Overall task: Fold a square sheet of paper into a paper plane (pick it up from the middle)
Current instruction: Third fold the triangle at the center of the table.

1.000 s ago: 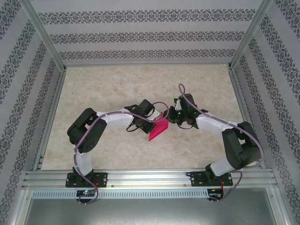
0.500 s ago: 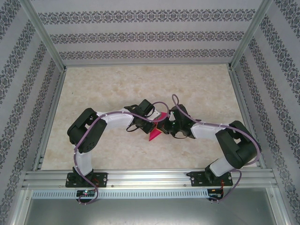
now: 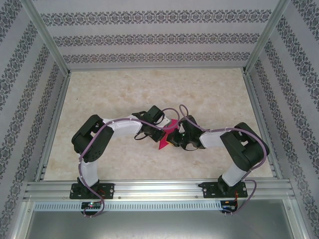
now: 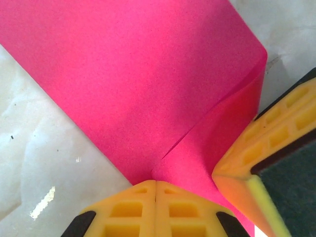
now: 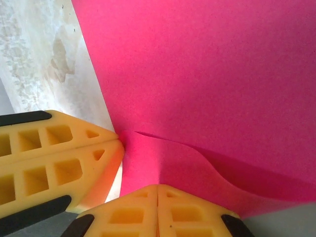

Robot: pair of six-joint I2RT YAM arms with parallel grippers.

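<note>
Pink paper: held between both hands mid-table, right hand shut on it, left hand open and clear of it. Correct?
No. The left hand is shut on the pink paper too, not open and clear. The left wrist view shows its yellow fingers pressed together on the sheet's edge. The rest holds, including the right hand shut on it.

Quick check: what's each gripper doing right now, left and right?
Left gripper: closed, pinching the pink paper.
Right gripper: closed, pinching the same pink paper.
</note>
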